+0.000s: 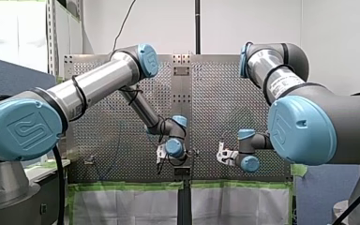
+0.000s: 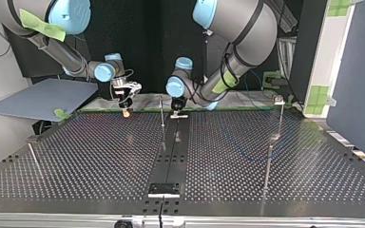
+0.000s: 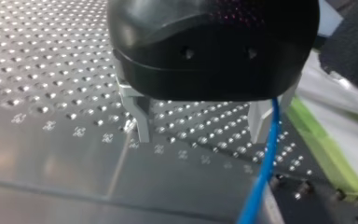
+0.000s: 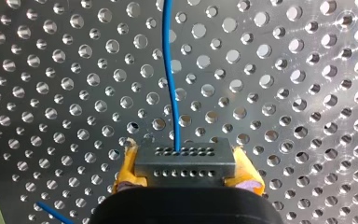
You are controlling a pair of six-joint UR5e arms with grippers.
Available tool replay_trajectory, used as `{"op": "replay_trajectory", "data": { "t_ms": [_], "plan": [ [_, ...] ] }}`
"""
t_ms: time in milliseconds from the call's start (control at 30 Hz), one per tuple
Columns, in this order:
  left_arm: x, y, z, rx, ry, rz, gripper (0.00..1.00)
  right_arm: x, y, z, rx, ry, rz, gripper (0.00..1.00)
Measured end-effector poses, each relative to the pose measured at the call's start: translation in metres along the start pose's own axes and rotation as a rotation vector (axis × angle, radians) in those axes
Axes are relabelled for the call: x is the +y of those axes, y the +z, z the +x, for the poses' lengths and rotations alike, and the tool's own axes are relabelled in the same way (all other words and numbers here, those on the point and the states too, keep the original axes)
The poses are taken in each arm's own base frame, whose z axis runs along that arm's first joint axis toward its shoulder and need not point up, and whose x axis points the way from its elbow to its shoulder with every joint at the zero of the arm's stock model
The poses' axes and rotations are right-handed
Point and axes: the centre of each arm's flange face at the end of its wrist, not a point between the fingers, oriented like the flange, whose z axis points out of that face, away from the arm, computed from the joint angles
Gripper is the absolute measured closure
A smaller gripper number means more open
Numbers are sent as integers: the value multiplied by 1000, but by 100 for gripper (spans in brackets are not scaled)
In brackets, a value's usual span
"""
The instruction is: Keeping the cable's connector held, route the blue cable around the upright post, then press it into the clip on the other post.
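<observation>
Perforated metal table, shiny, both arms low over it. Our right gripper has its yellow pads clamped on the two ends of the grey connector, so that condition of the job is met. From the connector's face the blue cable runs straight ahead of the gripper over the holes, slightly wavy. A second short stretch of blue shows off to one side of the pads.

Our left gripper hangs just above the plate, its metal fingers apart with nothing between them. The cable passes just outside one finger; we cannot tell whether it touches.

From the top view, a thin upright post stands just beside our left gripper, between the two grippers. A second post with a small head, likely the clip, stands well apart from both, beyond the left gripper on the side away from the right one.

Our judgement is that the task is at an early stage. The connector grip is done. We see no wrap around the upright post and no cable in the clip. Routing and pressing are both left to do.
</observation>
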Motion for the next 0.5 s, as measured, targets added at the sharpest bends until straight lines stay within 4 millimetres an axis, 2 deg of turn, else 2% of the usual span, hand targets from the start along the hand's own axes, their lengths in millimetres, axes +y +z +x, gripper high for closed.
{"op": "replay_trajectory", "data": {
  "t_ms": [500],
  "plan": [
    [-17, -19, 12, 110, 8, 70, 0, 0, 0, -1, -3, -1, 2, 100]
  ]
}}
